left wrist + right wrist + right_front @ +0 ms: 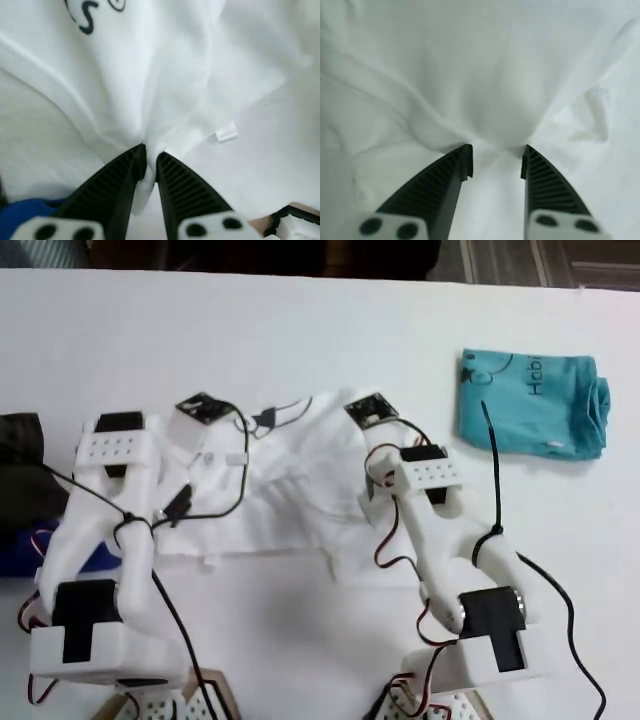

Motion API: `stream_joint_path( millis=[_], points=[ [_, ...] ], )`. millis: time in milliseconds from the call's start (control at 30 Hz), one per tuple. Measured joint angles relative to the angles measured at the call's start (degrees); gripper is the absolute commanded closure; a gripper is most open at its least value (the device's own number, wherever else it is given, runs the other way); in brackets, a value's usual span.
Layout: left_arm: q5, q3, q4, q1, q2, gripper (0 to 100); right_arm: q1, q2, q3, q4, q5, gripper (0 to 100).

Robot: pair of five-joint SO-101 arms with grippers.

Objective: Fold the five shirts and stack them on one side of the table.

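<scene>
White bench (300,320) runs the full width in front of both arms, with a dark strip of room behind it. From where I stand, the white shirt (290,480) lies rumpled and unfolded in the middle. Its long axis runs side to side, so one end sits under each arm.

At the left end, the left tool (150,157) is all but closed, with a thin pleat of the white cloth pinched between its ribbed jaws. At the other end, the right tool (496,152) sits down on the fabric. Its jaws stand partly apart and a soft ridge of cloth is bunched between the tips. To me that looks like a bite being set up rather than one already made.

A folded teal shirt (530,405) rests well off to the right side, beyond the right arm and clear of the white shirt. I take that as the start of the stack. A blue cloth (25,558) and a dark cloth (20,470) wait at the left edge.

With one tool at each end, I'd expect the next move to be a fold across the shirt. The right arm is nearer the stack, but its grip needs to be firm first.
</scene>
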Motion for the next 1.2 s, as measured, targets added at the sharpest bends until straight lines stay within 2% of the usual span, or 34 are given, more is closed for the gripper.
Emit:
stream_joint_path(
  millis=[400,733,1200],
  points=[
    [0.0,0.0,0.0,0.0,0.0,97,-1.1,4.2,-0.1,-1.0,0.0,84.0],
    [0.0,0.0,0.0,0.1,0.0,97,-0.2,4.5,-0.2,-2.5,0.0,97.2],
    [0.0,0.0,0.0,0.1,0.0,97,-0.4,-6.4,0.0,-0.2,0.0,91.6]
  ],
)
